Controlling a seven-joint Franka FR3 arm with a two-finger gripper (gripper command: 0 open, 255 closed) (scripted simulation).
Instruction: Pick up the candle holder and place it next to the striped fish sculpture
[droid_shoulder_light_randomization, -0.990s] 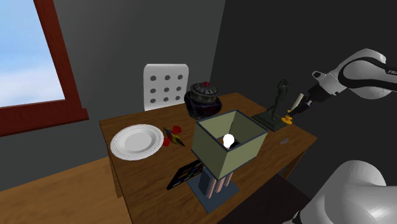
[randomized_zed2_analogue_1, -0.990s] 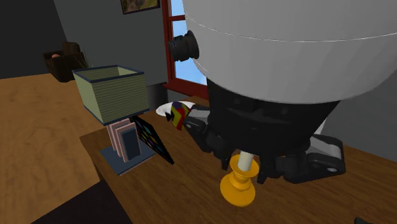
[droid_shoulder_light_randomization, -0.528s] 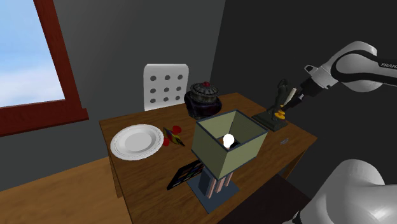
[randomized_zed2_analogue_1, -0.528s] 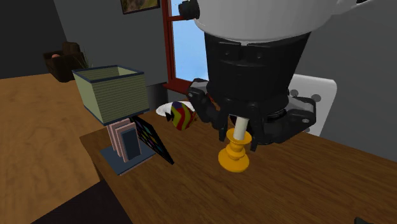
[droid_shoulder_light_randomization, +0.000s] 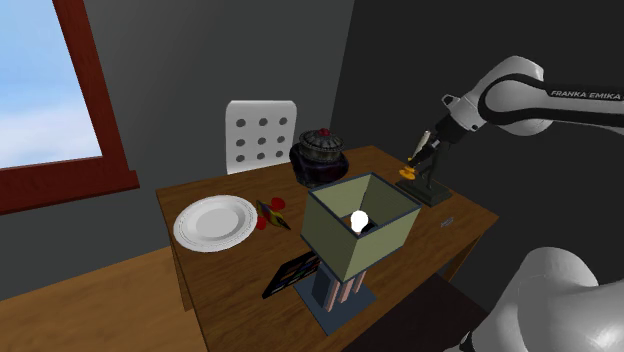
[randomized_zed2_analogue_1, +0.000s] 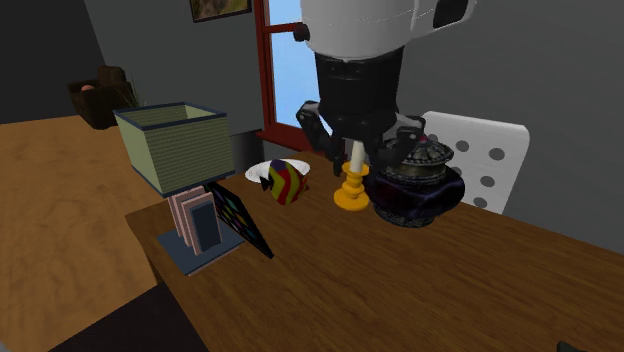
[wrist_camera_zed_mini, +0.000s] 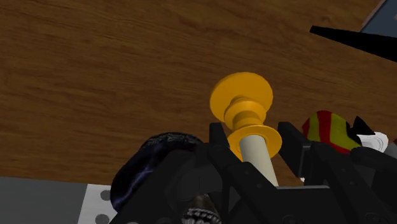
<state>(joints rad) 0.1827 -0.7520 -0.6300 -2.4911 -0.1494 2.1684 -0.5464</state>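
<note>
The gripper (randomized_zed2_analogue_1: 356, 152), jaws closed on its upper rim, held the orange candle holder (randomized_zed2_analogue_1: 350, 189) above the table (randomized_zed2_analogue_1: 420, 290), apart from the striped fish sculpture (randomized_zed2_analogue_1: 285, 183); carried low, it could strike the dark pot (randomized_zed2_analogue_1: 418, 192).

End effector (wrist_camera_zed_mini: 254, 145) clasps candle holder (wrist_camera_zed_mini: 242, 97) over wooden table (wrist_camera_zed_mini: 95, 76); striped fish (wrist_camera_zed_mini: 328, 130) nearby.
</note>
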